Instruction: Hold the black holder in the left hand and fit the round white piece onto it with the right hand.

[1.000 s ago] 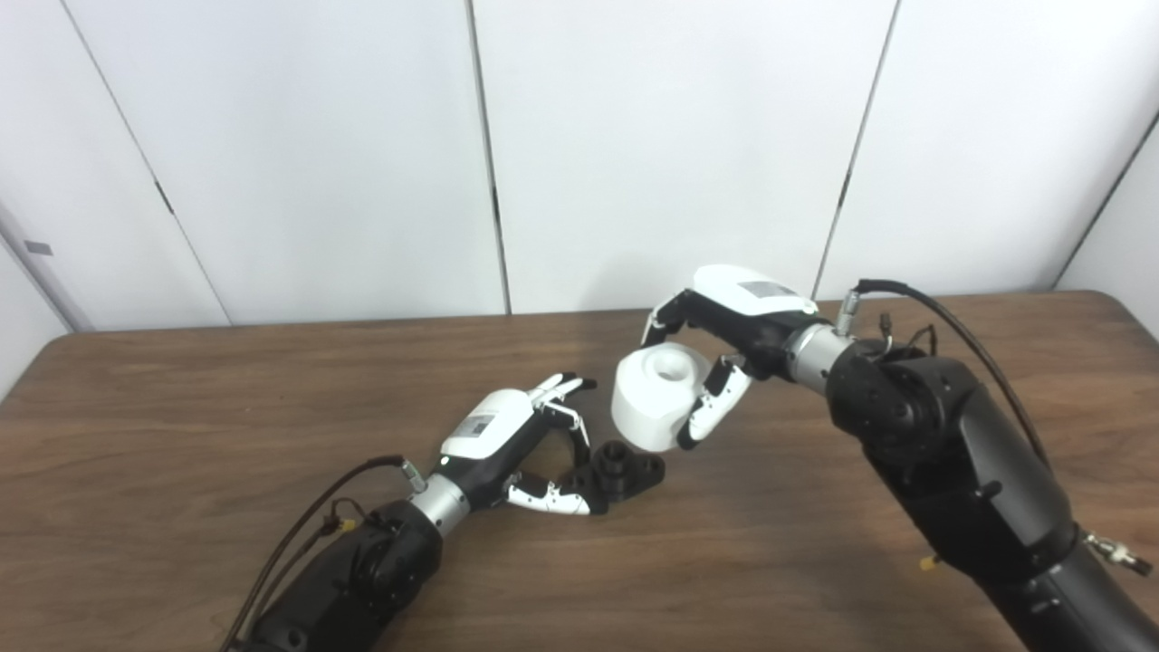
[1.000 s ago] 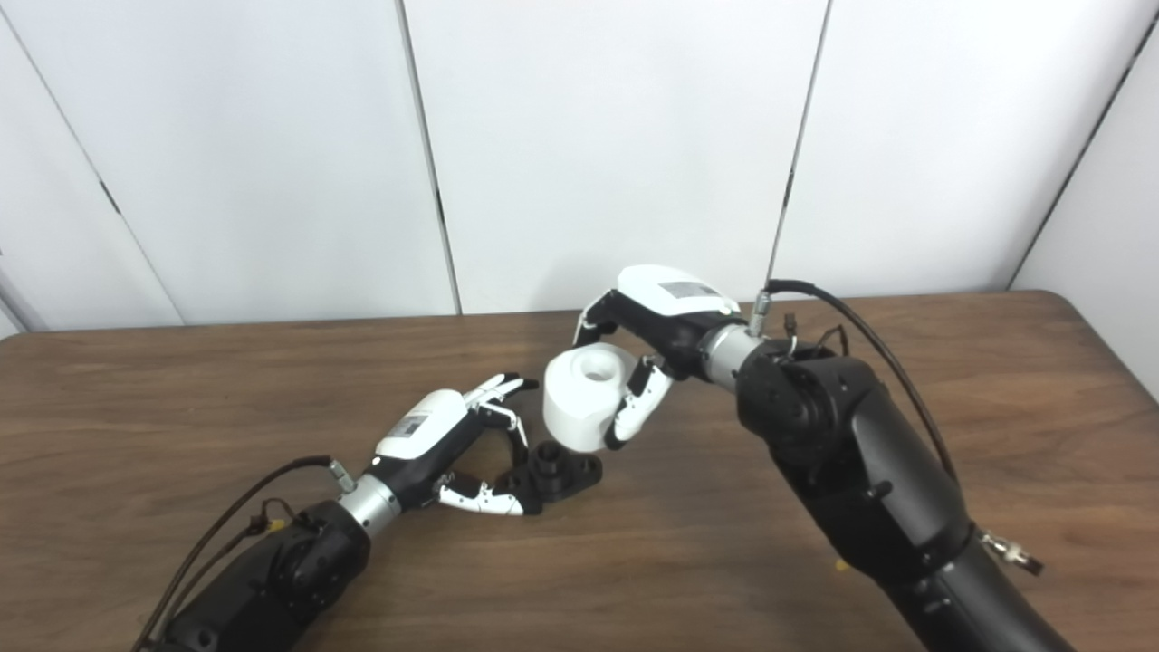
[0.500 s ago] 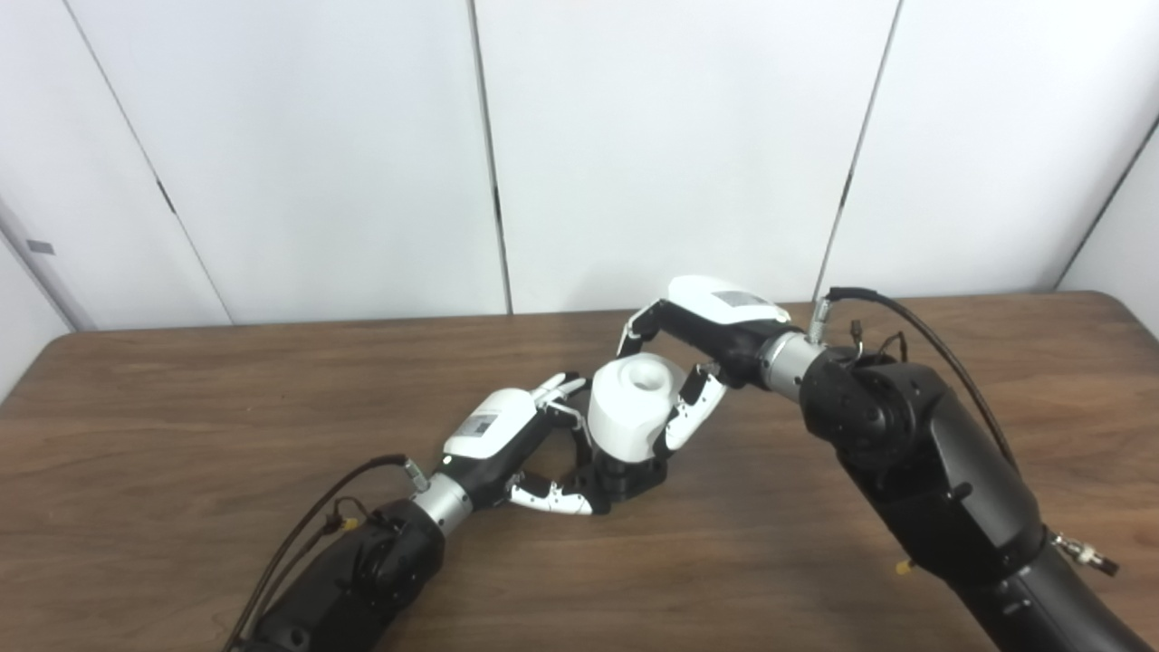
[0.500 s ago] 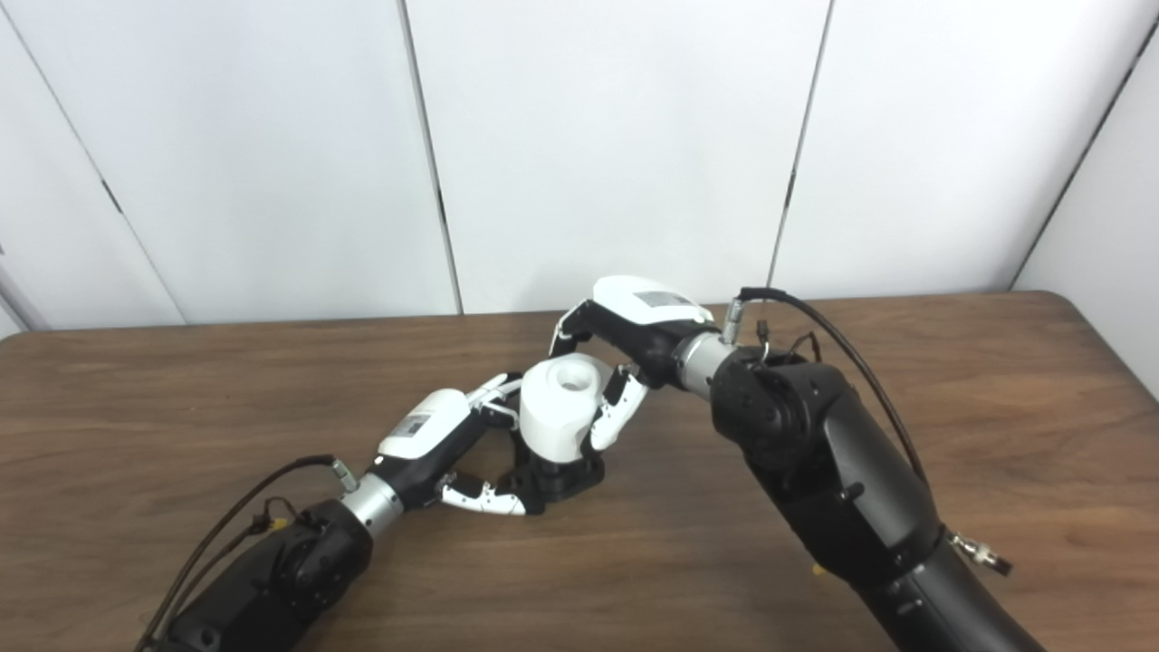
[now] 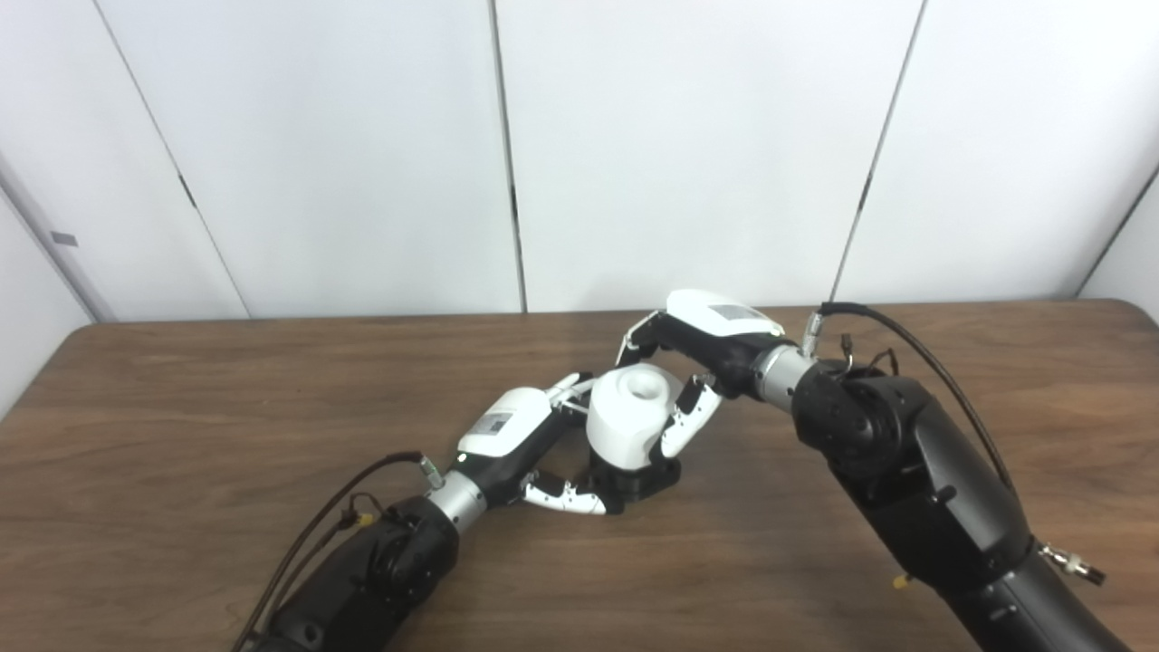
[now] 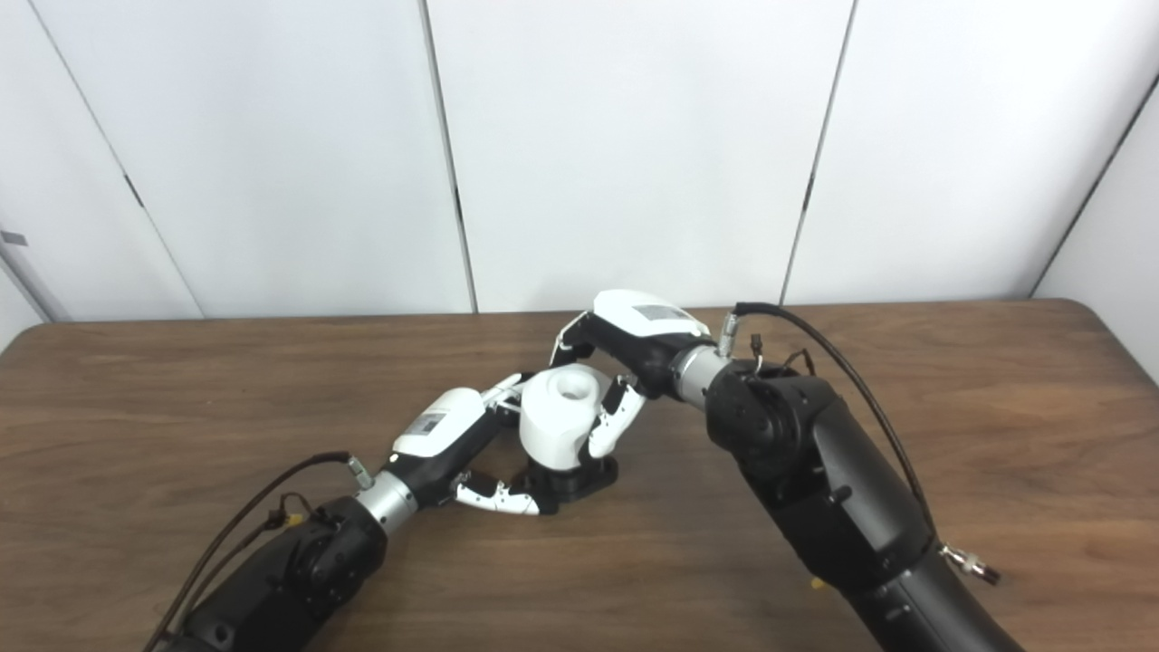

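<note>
Wooden table (image 5: 181, 435); left hand (image 5: 530, 448) fingers clasp black holder (image 5: 647, 480); right hand (image 5: 697, 362) fingers grip white piece (image 5: 625, 421).

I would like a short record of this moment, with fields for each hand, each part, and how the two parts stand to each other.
left hand: shut on the black plastic holder, low over the table
right hand: shut on the round white plastic piece
black plastic holder: on the brown wooden table, mostly hidden under the white piece
round white plastic piece: upright, round hollow in its top, directly above the holder
relation: white piece on top of the holder; whether it is fully seated cannot be told
</note>
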Robot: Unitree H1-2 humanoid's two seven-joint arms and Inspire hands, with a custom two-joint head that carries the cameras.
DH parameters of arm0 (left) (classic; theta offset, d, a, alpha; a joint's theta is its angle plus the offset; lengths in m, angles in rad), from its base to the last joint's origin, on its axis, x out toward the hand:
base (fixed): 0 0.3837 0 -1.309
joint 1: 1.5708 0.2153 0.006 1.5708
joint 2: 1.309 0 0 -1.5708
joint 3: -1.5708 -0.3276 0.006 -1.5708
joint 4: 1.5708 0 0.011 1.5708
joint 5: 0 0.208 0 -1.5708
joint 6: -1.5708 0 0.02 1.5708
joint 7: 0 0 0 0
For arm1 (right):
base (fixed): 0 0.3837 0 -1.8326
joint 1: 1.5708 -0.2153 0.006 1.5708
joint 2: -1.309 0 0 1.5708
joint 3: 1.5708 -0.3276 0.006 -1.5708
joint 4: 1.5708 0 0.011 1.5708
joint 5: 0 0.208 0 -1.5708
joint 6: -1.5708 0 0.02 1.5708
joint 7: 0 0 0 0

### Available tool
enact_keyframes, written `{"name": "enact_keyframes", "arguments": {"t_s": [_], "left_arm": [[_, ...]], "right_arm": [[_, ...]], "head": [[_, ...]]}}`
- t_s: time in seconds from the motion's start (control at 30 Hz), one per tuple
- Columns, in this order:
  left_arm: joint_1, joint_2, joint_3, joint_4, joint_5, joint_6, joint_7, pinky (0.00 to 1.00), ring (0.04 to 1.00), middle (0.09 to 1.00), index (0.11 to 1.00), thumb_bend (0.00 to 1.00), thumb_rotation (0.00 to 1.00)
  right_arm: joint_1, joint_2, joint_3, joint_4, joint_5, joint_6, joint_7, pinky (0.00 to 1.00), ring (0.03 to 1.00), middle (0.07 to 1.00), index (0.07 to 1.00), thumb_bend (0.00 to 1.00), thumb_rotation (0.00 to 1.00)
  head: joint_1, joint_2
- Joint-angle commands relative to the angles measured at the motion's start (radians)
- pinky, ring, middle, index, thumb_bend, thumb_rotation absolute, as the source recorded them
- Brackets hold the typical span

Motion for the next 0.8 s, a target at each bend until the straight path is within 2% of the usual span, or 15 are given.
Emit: {"name": "enact_keyframes", "arguments": {"t_s": [0.0,0.27,0.77], "left_arm": [[0.028,-0.026,-0.044,0.028,0.054,-0.001,-0.071,0.91,0.983,0.944,0.481,0.52,0.07],[0.033,-0.027,-0.043,0.009,0.046,0.012,-0.084,0.91,0.989,0.948,0.481,0.52,0.07],[0.032,-0.026,-0.037,0.001,0.042,0.025,-0.091,0.91,0.982,0.945,0.481,0.52,0.07]], "right_arm": [[-0.047,0.012,-0.001,0.007,0.0,-0.031,-0.033,0.78,0.785,0.708,0.481,0.52,0.14],[-0.048,0.02,0.015,0.048,-0.007,-0.03,-0.058,0.79,0.79,0.706,0.481,0.52,0.14],[-0.046,-0.02,0.046,0.04,0.002,-0.06,-0.023,0.78,0.788,0.698,0.481,0.52,0.13]], "head": [[0.004,0.001],[0.004,0.004],[0.001,0.016]]}}
